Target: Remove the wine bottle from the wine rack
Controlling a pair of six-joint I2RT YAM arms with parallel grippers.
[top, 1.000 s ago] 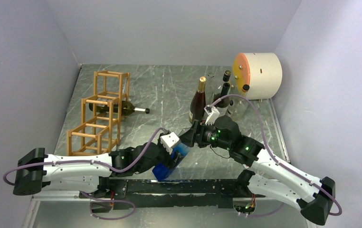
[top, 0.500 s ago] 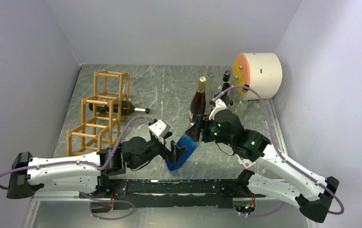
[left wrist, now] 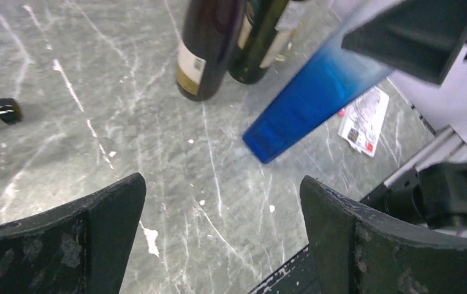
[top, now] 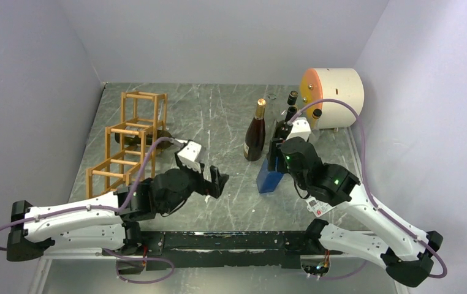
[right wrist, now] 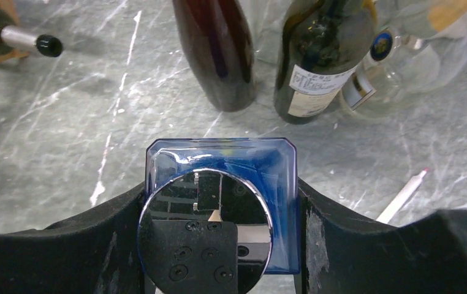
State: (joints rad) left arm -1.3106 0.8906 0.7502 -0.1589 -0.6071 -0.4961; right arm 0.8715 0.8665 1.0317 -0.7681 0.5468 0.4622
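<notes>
**Left gripper** (top: 212, 182): it hung high over the grey marbled tabletop (top: 219, 116). Its jaws were spread wide, with nothing between them.

**Task item:** the dark glass wine bottle (top: 134, 138) lay on its side in the middle cell of the light-brown wooden-bar wine rack (top: 127, 162). That placed it beyond and to the left of the left jaws. In the left wrist view only its black-capped neck end showed, at the frame's left edge, well apart from either finger.

**Right gripper** (top: 275, 160): its jaws pinched the blue square-sided bottle (right wrist: 219, 162) just below its round silver cap (right wrist: 205, 214). The bottle leaned slightly. Its base sat at or very near the tabletop, but contact could not be confirmed from these views.

**Ahead of the right jaws:**
- A dark brown bottle with a gold foil top (top: 255, 131) stood upright.
- A green bottle with a white label (right wrist: 320, 61) stood just beside it.
- Clear glass bottles (right wrist: 396, 61) stood to the right of the green one.
- A white cylindrical drum with an orange face (top: 335, 89) stood farther back.

**Other:** a printed paper slip (left wrist: 363, 119) lay flat near the blue bottle's base.
</notes>
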